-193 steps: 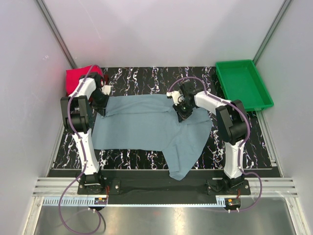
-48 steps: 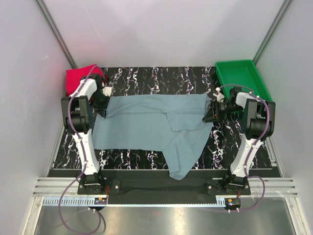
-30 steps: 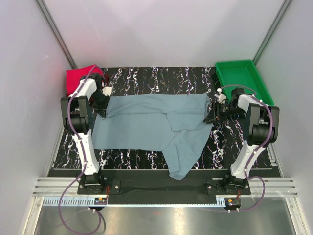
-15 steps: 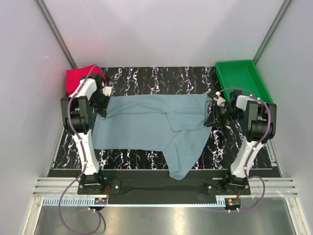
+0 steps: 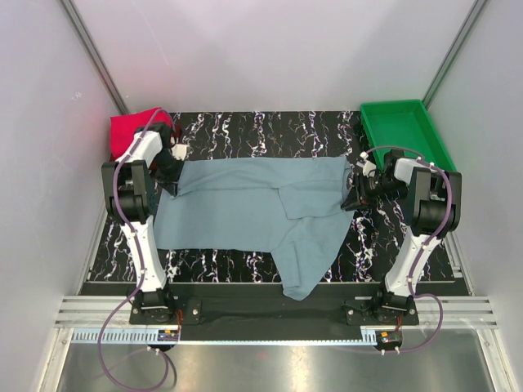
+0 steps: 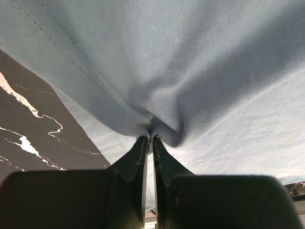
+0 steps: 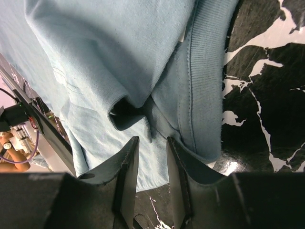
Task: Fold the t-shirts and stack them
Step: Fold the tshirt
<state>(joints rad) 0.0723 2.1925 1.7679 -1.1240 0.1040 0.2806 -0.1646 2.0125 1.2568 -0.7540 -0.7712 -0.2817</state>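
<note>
A grey-blue t-shirt (image 5: 245, 204) lies spread across the black marbled table (image 5: 261, 126), with one part hanging over the near edge. My left gripper (image 5: 170, 181) is at its far left corner, shut on a bunched pinch of the t-shirt (image 6: 190, 71); in the left wrist view the left gripper (image 6: 151, 137) has cloth squeezed between its tips. My right gripper (image 5: 351, 196) is low at the shirt's right edge. In the right wrist view the right gripper (image 7: 151, 143) stands open, its jaws astride a fold beside the ribbed neck band (image 7: 205, 95). Folded red-pink t-shirts (image 5: 131, 129) lie at the far left corner.
A green plastic tray (image 5: 404, 139) stands at the far right corner, just behind the right arm. White walls with metal rails close in the table on three sides. Bare marbled table (image 7: 267, 95) shows to the right of the shirt.
The right gripper has moved right onto the shirt's right edge and its jaws have opened a little. The left gripper and the shirt have stayed put.
</note>
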